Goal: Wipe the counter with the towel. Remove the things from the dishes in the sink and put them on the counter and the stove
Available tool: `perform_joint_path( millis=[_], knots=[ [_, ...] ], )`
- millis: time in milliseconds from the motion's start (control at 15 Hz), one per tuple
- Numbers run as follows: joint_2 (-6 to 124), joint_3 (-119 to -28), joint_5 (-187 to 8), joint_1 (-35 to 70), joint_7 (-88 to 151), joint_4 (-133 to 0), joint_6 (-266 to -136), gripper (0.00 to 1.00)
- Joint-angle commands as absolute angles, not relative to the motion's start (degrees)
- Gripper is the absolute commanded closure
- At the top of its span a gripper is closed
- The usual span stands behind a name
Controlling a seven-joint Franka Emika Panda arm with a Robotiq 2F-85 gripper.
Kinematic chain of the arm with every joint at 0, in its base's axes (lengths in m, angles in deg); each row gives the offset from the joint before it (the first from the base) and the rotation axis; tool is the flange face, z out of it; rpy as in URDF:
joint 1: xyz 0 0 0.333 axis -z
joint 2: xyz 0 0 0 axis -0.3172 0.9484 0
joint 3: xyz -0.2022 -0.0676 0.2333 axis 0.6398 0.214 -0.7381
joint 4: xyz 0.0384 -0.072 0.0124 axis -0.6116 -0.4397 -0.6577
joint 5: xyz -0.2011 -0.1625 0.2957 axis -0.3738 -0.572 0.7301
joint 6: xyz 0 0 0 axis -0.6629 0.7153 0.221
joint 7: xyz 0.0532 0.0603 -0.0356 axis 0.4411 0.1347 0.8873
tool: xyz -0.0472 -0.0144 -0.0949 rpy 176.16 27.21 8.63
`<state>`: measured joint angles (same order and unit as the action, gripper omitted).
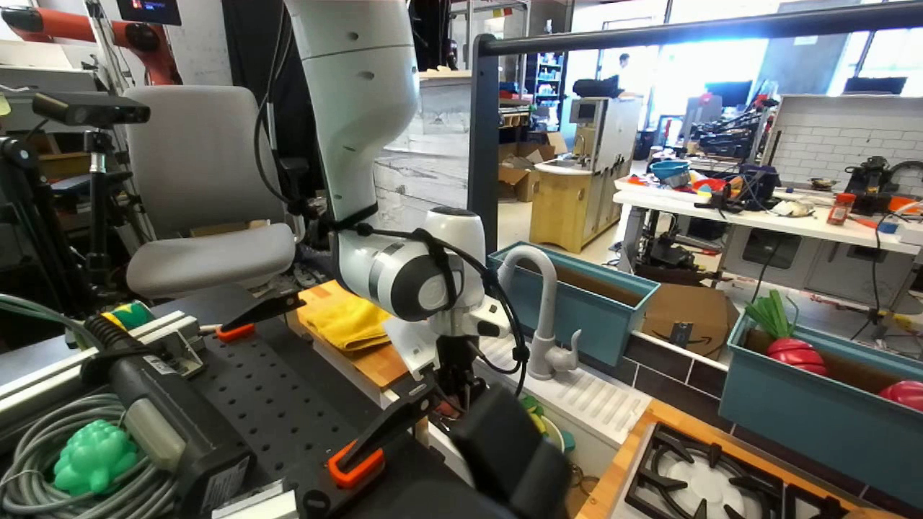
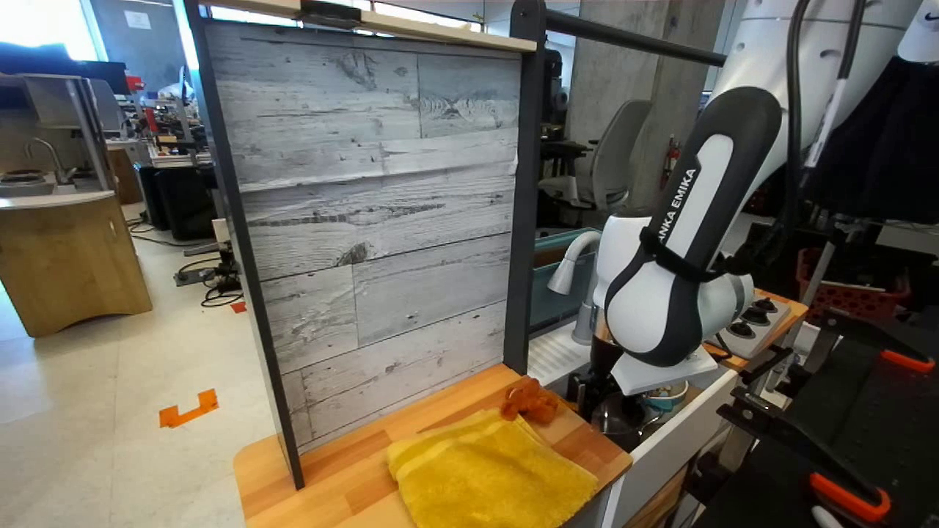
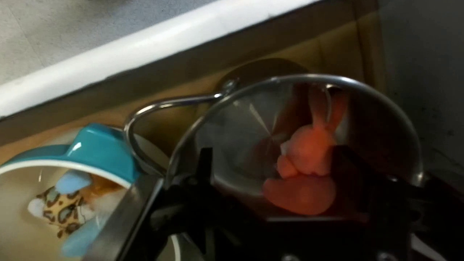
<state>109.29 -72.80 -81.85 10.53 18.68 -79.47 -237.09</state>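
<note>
Unloading of sink (image 1: 602,405) judged in hand. Claw (image 3: 274,148) set wide over pink toy rabbit (image 3: 308,152) in metal pot (image 3: 235,143), rabbit off-centre toward three o'clock in wrist view. Yellow towel (image 2: 491,469) laid on surface (image 2: 345,473), six o'clock in an exterior view. Centring, closing, lifting out judged needed next.

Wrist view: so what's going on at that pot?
The robot's gripper is open over the metal pot in the sink, a reddish rabbit toy showing between its jaws; whether they touch it isn't clear. A teal dish beside the pot holds a leopard-print toy. The yellow towel lies on the counter.
</note>
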Motion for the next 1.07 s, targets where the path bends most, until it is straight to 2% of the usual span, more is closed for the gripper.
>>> perform_joint_path(
  millis=[0, 267, 467, 1000],
  knots=[
    [112.19, -72.53, -80.14, 9.73, 18.35, -75.64, -236.82, 0.47],
    [111.81, -72.87, -80.22, 9.68, 18.7, -76.33, -238.27, 0.79],
    [109.02, -74.08, -80.34, 9.91, 19.43, -79.35, -239.07, 0.98],
    [91.12, -71.12, -81.18, 2.6, 22.22, -101.58, -252.3, 0.98]
  ],
)
